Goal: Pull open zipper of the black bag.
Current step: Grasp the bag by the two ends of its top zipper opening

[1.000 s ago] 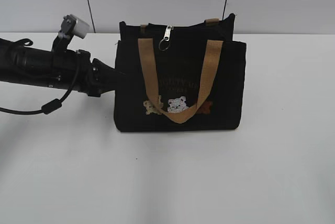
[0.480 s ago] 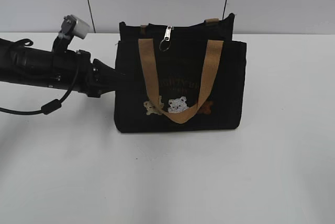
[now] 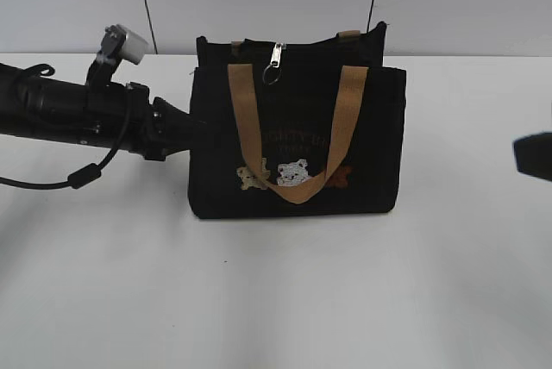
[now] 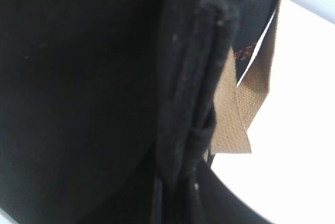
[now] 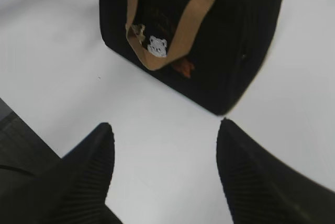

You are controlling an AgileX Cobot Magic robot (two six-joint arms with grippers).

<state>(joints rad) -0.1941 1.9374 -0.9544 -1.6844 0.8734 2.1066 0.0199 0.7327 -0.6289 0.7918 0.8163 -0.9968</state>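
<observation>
the black bag (image 3: 297, 140) stands upright near the middle of the white surface (image 3: 276, 291), its front with the three little bears (image 3: 293, 175) facing the exterior camera. a tan strap (image 3: 293, 132) hangs in a loop down the front. the zipper (image 3: 285, 44) runs along the top edge, and its silver pull (image 3: 274, 62) hangs over the front, left of the middle, ending in a ring.

the left arm (image 3: 78, 115) reaches in level from the left, and its tool (image 3: 191, 123) is at the bag's left end. its tips are lost against the black cloth; the left wrist view is filled with the bag's side seam (image 4: 196, 77) and a fold of strap (image 4: 246, 109). the left tool is closed, and whether it pinches the cloth cannot be told.

the right tool (image 5: 162, 166) hovers open above the bare surface, well apart from the bag's right end; in the exterior view only a dark bit of it (image 3: 533, 155) shows at the right edge.
</observation>
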